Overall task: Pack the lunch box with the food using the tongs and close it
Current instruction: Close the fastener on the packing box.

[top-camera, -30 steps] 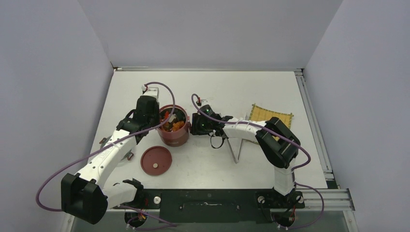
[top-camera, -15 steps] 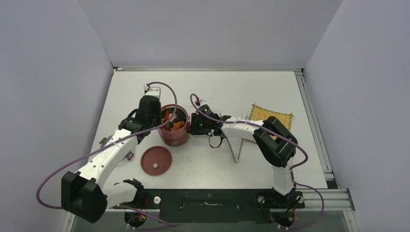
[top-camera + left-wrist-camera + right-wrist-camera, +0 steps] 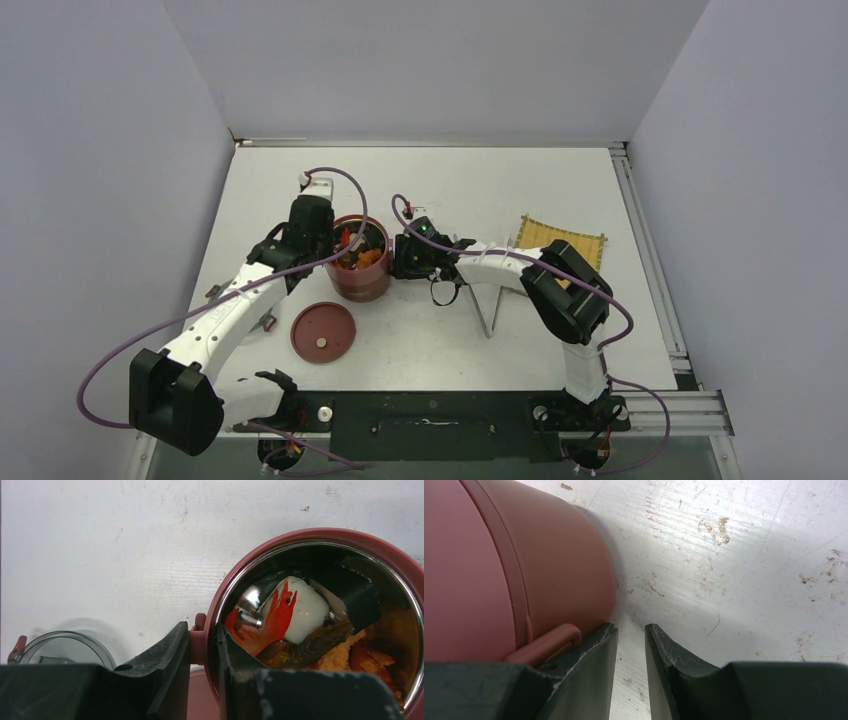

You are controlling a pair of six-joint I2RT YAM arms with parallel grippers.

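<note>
The lunch box [image 3: 360, 262] sits open mid-counter [image 3: 470, 185] with food [image 3: 300, 607] piled inside: a white chunk plus red and orange bits. The left gripper [image 3: 202, 630] is clamped on its rim, one finger inside, one outside. The right gripper [image 3: 631, 630] sits low by the box's outer wall, fingers slightly apart, grabbing nothing. The lid [image 3: 323, 331] lies flat nearby, and the tongs [image 3: 489, 315] lie under the right arm.
</note>
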